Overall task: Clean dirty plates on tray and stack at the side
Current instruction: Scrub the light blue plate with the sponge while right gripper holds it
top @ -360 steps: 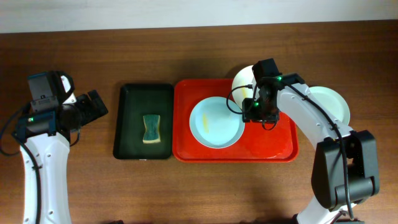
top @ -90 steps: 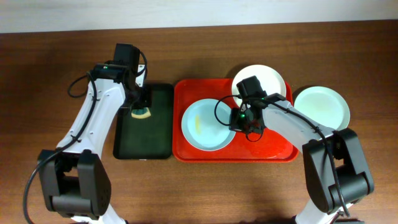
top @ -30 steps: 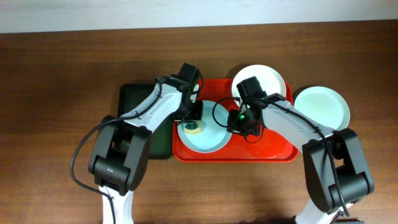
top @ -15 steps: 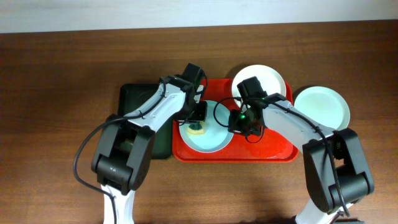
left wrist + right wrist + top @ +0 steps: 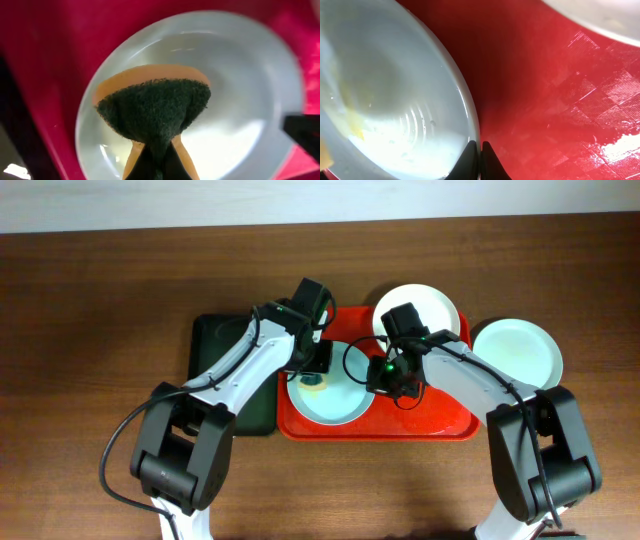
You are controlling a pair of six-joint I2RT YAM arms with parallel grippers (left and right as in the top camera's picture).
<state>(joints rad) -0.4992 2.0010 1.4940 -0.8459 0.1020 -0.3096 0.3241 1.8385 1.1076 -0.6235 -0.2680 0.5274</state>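
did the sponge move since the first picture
Yes. The sponge has gone right, off the dark green tray and onto the mint plate in the red tray, pinched in the left gripper.

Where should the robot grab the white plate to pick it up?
Probably by its rim at the back, where the white plate overhangs the red tray. Come from above and behind: it is wide and shallow, so only the thin edge fits an end effector.

Likely a robotics lab: two robot arms at a wooden table against a white wall.
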